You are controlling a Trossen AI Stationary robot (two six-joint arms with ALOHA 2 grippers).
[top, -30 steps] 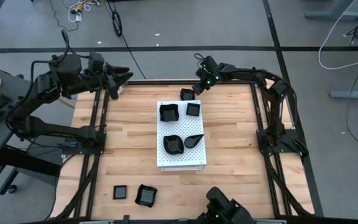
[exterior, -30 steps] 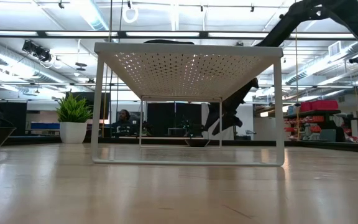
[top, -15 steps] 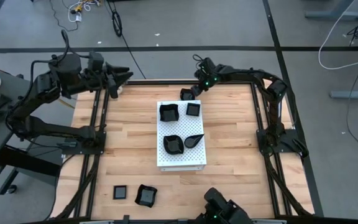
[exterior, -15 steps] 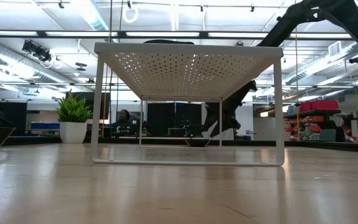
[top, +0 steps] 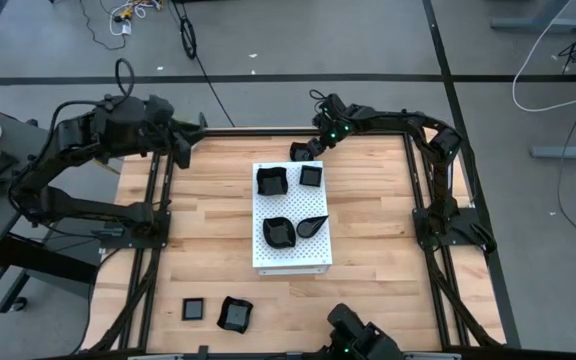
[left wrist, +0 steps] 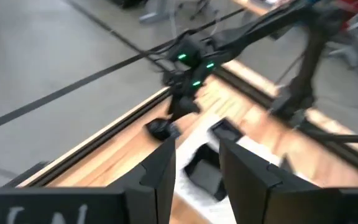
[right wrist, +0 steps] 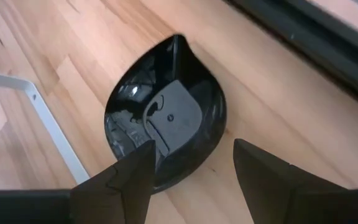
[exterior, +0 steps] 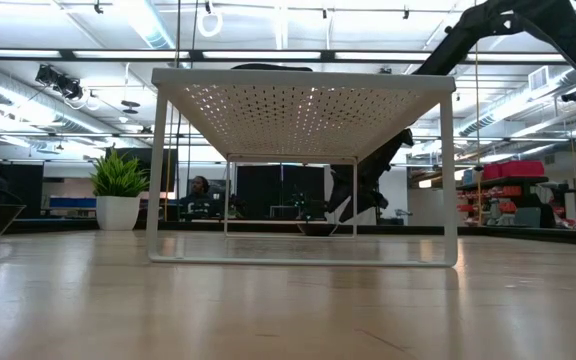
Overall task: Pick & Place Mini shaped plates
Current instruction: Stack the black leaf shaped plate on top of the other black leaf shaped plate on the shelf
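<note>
The right gripper (top: pixel 308 148) hovers at the far edge of the counter (top: pixel 368 240), just above a teardrop plate (right wrist: pixel 166 134) that lies on the bare wood beside the far end of the white perforated board (top: pixel 290 250). Its fingers (right wrist: pixel 272 180) are spread wide with nothing between them, the left one over the dish and the right one outside it in the right wrist view; whether the tips touch the dish is not clear. From above, the arm covers only the right side of this plate, so most of it shows.

Four more plates sit on the board: a wavy-edged one (top: pixel 271 181) and a square one (top: pixel 311 176) toward its far end, a rounded dish (top: pixel 279 232) and a leaf-shaped one (top: pixel 312 226) nearer its middle. Two others lie on the counter by the near left corner, a small square (top: pixel 194 309) and a wavy-edged dish (top: pixel 234 314).

The left gripper (top: pixel 190 137) waits off the far left corner of the counter; its fingers (left wrist: pixel 160 174) stand apart with nothing held, though that wrist view is smeared.

In the low view the board's underside hides the plates on it but for a dark rim above its top edge, and only part of the right arm shows behind its legs. A dark object (top: pixel 363 335) at the near edge is cut off
</note>
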